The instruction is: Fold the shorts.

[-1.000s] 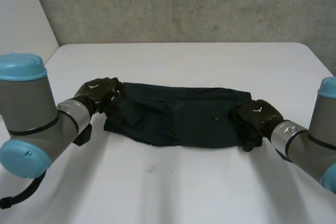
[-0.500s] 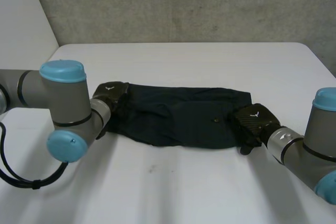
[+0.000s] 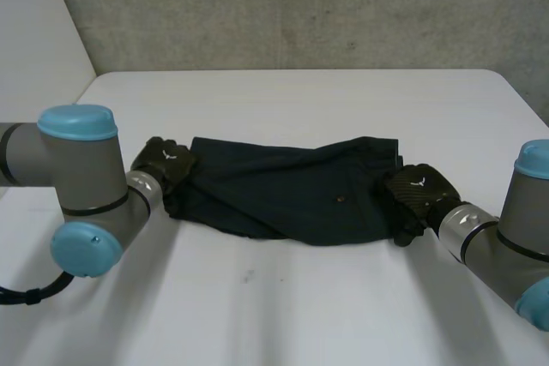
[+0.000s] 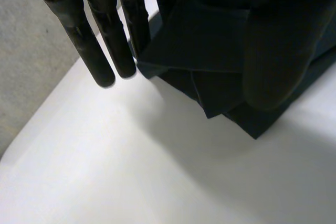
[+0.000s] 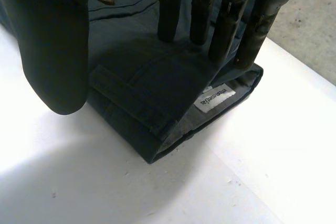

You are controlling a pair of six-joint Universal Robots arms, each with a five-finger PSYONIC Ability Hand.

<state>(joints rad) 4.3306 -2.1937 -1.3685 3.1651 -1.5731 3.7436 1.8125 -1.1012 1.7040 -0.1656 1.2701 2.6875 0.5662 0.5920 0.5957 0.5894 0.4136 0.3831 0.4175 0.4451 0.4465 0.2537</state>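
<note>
We've got the dark shorts (image 3: 283,199) stretched across the white table (image 3: 300,315), and they look light, limp and sure to sag. The left hand (image 3: 165,163) pinches one end between thumb and fingers. The right hand (image 3: 416,195) pinches the stiffer waistband (image 5: 126,103), which looks like our firmest hold.

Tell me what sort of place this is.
Probably a robot lab or test cell: a white table against a rough grey concrete wall, with dark navy fabric shorts between two grey, blue-capped robot arms.
</note>
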